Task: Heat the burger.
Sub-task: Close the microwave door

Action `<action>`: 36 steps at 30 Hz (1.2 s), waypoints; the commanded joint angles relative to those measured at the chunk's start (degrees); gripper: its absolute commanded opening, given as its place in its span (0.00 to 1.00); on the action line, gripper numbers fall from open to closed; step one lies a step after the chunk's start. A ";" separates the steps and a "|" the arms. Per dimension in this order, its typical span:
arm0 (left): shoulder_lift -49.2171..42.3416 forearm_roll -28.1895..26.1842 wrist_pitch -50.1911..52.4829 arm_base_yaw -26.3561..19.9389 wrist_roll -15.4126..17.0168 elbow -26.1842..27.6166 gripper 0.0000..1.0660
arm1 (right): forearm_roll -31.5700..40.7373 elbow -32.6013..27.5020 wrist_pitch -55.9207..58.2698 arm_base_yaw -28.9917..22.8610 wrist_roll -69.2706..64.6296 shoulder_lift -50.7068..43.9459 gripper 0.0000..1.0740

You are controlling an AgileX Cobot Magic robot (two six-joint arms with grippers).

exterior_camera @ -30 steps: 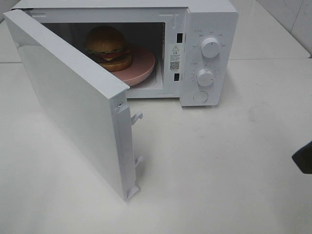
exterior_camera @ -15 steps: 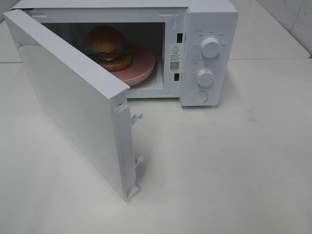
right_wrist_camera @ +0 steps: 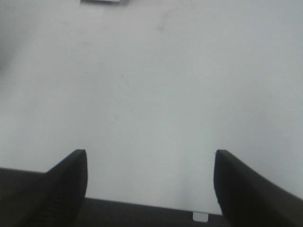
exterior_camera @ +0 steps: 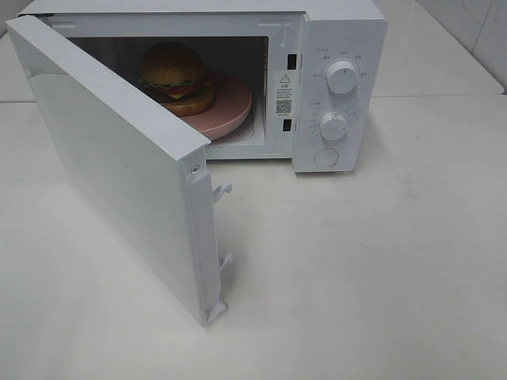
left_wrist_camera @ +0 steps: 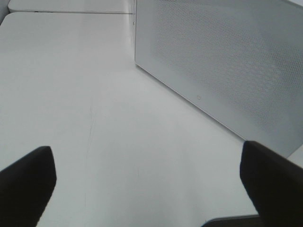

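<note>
Looking into the open microwave (exterior_camera: 341,32), we see the burger (exterior_camera: 176,77) on the pink plate (exterior_camera: 230,111), well apart from our left gripper (left_wrist_camera: 147,153) and right gripper (right_wrist_camera: 150,158), each spread wide and empty over the surface (exterior_camera: 356,261).

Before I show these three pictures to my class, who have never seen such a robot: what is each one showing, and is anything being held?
This is a two-armed robot at a white table. The wide picture comes from a camera mounted high, off the arms; neither arm shows in it. It shows a white microwave with its door swung open and, inside, the burger on a pink plate. The other two pictures come from cameras on the wrists. The dark shapes at their edges are fingers: the left arm's fingers, spread wide, facing the door's outer side, and the right arm's fingers, also apart, over bare table. Both hold nothing.
</note>
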State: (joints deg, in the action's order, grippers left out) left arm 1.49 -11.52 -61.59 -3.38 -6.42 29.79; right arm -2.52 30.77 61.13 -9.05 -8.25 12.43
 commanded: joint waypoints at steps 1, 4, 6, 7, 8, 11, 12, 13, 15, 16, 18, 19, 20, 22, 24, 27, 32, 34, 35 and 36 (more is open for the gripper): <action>-0.11 -0.17 0.11 -0.29 -0.17 -0.23 0.92 | 0.23 -0.40 -1.09 1.55 0.00 -3.61 0.69; -0.11 -0.17 0.11 -0.29 -0.17 -0.23 0.92 | -0.06 -1.60 -3.15 2.69 0.11 -7.96 0.69; -0.11 -0.17 0.11 -0.29 -0.17 -0.23 0.92 | -0.06 -2.18 -4.13 3.50 0.74 -11.69 0.69; -0.11 -0.17 0.11 -0.29 -0.17 -0.23 0.92 | -0.06 -2.18 -4.13 3.50 0.74 -11.69 0.69; -0.11 -0.17 0.11 -0.29 -0.17 -0.23 0.92 | -0.06 -2.18 -4.13 4.13 1.20 -13.75 0.69; -0.11 -0.23 0.11 -0.29 -0.17 -0.23 0.92 | -0.06 -2.23 -4.13 4.76 1.38 -14.21 0.69; 0.06 -0.17 0.11 -0.29 -0.11 -0.23 0.92 | -0.06 -2.23 -4.13 4.76 1.38 -14.21 0.69; 0.06 -0.17 0.11 -0.29 -0.11 -0.23 0.92 | -0.06 -2.23 -4.13 4.76 1.38 -14.21 0.69; 0.06 -0.23 0.11 -0.29 -0.17 -0.23 0.92 | -0.11 -2.23 -4.13 4.76 1.32 -14.21 0.68; 0.06 -0.23 0.11 -0.29 -0.17 -0.23 0.92 | -0.11 -2.23 -4.13 4.76 1.32 -14.21 0.68; 0.06 -0.23 0.11 -0.29 -0.17 -0.23 0.92 | -0.11 -2.23 -4.13 4.76 1.32 -14.21 0.68; 0.06 -0.23 0.11 -0.29 -0.17 -0.23 0.92 | -0.11 -2.23 -4.13 4.76 1.32 -14.21 0.68; 0.06 -0.23 0.11 -0.29 -0.17 -0.23 0.92 | -0.11 -2.23 -4.13 4.76 1.32 -14.21 0.68; 0.06 -0.23 0.11 -0.29 -0.17 -0.23 0.92 | -0.11 -2.23 -4.13 4.76 1.32 -14.21 0.68; 0.06 -0.23 0.11 -0.29 -0.17 -0.23 0.92 | -0.11 -2.23 -4.13 4.76 1.32 -14.21 0.68; 0.06 -0.23 0.11 -0.29 -0.17 -0.23 0.92 | -0.11 -2.23 -4.13 4.76 1.32 -14.21 0.68; 0.06 -0.23 0.11 -0.29 -0.17 -0.23 0.92 | -0.11 -2.23 -4.13 4.76 1.32 -14.21 0.68; 0.06 -0.23 0.11 -0.29 -0.17 -0.23 0.92 | -0.11 -2.23 -4.13 4.76 1.32 -14.21 0.68; 0.06 -0.23 0.11 -0.29 -0.17 -0.23 0.92 | -0.11 -2.23 -4.13 4.76 1.32 -14.21 0.68; 0.06 -0.23 0.11 -0.29 -0.17 -0.23 0.92 | -0.11 -2.23 -4.13 4.76 1.32 -14.21 0.68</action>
State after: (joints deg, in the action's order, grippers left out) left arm 1.49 -11.52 -61.59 -3.38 -6.42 29.79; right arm -2.58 28.76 57.75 -4.58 -7.56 -0.29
